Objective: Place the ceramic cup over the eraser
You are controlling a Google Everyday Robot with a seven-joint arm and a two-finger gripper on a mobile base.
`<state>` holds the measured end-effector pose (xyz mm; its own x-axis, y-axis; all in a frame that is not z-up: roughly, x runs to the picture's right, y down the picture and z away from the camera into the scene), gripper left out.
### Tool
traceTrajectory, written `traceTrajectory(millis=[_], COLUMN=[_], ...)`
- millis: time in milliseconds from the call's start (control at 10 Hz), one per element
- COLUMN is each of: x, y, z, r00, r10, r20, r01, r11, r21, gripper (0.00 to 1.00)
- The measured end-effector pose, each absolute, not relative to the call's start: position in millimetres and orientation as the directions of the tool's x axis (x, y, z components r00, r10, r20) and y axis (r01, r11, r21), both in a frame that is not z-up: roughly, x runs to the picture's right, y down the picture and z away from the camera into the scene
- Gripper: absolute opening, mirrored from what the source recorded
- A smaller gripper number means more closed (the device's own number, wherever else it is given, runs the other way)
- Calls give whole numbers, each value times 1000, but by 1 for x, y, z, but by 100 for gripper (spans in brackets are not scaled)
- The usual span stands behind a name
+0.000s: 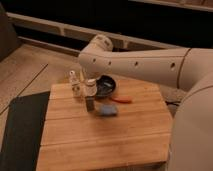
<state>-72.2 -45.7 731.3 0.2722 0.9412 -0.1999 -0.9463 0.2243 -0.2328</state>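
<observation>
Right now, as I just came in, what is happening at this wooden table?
A white robot arm reaches from the right side of the picture over the wooden table. Its tool is at the small ceramic cup, which appears just above the dark eraser. The eraser is not yet covered. A clear bottle, a black bowl, a blue pad and an orange-red object lie close by.

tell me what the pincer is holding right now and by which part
Cannot be told for certain. The pincer sits at the top of the cup, near the eraser; if anything is held, it is the cup, by its rim.
</observation>
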Motion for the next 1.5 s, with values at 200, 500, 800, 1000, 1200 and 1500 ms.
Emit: traceTrajectory(millis=[200, 500, 800, 1000, 1200, 1500], x=[-77, -83, -81, -81, -84, -92], y=[-35, -24, -20, -22, -21, -15], z=[741, 753, 764, 771, 777, 787], r00=[251, 240, 267, 287, 301, 321], r10=[940, 933, 917, 909, 900, 885], r20=[-230, -267, -295, -304, -315, -337], r01=[-950, -950, -949, -948, -945, -940], r11=[193, 170, 198, 222, 239, 256], r21=[-247, -261, -244, -229, -222, -224], gripper=[0, 0, 0, 0, 0, 0])
